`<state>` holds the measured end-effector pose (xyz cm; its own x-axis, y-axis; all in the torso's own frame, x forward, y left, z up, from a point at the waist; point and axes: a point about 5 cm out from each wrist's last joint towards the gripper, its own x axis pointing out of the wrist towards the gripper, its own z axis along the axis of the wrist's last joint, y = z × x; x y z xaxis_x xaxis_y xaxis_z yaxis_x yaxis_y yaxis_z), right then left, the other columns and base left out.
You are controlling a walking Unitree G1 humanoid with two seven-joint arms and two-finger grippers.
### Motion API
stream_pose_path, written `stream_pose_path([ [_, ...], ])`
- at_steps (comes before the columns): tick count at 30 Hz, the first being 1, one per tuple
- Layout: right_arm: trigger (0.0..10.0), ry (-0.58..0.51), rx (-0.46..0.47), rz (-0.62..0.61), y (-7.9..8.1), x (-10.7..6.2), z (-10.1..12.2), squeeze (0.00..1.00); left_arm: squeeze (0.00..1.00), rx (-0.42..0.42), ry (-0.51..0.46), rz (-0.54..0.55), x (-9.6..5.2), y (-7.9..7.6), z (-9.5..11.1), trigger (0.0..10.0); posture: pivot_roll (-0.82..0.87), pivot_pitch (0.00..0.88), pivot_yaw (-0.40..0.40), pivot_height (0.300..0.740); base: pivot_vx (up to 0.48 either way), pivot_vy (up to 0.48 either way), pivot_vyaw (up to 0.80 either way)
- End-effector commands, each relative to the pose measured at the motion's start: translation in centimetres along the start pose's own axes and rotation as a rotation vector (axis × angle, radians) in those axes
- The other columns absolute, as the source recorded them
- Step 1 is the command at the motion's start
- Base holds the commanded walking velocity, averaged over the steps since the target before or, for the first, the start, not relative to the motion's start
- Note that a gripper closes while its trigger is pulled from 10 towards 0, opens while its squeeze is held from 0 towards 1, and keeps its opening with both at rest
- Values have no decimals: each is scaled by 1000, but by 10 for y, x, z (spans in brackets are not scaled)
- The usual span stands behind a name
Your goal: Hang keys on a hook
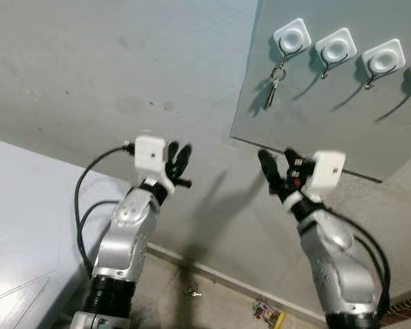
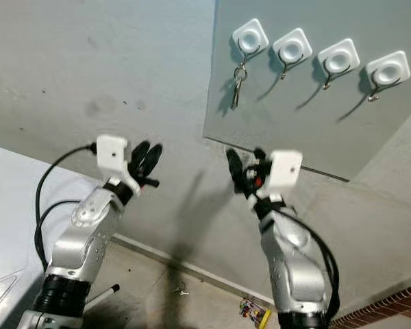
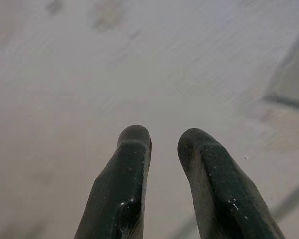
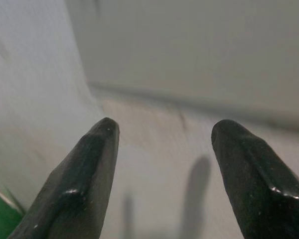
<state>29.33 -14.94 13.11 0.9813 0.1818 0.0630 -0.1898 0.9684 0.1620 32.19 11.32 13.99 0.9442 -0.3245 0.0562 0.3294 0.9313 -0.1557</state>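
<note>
A small bunch of keys (image 1: pixel 275 83) hangs from the leftmost of several white square hooks (image 1: pixel 292 35) on a grey wall panel (image 1: pixel 315 130). The other hooks (image 1: pixel 336 47) carry nothing. Both arms are raised toward the wall, below the panel. My right gripper (image 1: pixel 277 159) is open just under the panel's lower edge, below the keys, with nothing between its fingers (image 4: pixel 89 164). My left gripper (image 1: pixel 179 151) is further left, facing bare wall, with its fingers (image 3: pixel 127 169) a narrow gap apart and nothing in them.
A white surface (image 1: pixel 27 226) stands at the lower left. On the floor by the skirting lie a small metal item (image 1: pixel 192 293) and a colourful object (image 1: pixel 267 312). Brickwork (image 1: pixel 405 312) shows at the lower right.
</note>
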Motion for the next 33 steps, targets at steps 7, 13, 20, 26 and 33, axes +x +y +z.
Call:
stream_pose_path([
  [7, 10000, -7, -91, -31, -3, 0, -12, 0, 0, 28, -19, 51, 1, 13, -2, 10000, -68, 0, -36, 740, 0, 0, 516],
  [13, 10000, -4, -120, -26, -4, 4, -14, 0, 0, 54, -27, 65, 4, 22, 1, 10000, -65, 0, -40, 740, 0, 0, 800],
  [20, 10000, -3, -98, -33, -3, 6, -17, 0, 0, 52, -49, 58, 6, 23, 8, 10000, -61, 0, -39, 740, 0, 0, 800],
  [26, 10000, -4, -111, -42, -6, 8, -17, 0, 0, -5, -62, 95, 8, 26, 9, 10000, -58, 0, -42, 740, 0, 0, 800],
  [33, 10000, -1, -88, -33, -6, 9, -17, 0, 0, 10, -54, 108, 8, 26, 8, 10000, -56, 0, -52, 740, 0, 0, 800],
])
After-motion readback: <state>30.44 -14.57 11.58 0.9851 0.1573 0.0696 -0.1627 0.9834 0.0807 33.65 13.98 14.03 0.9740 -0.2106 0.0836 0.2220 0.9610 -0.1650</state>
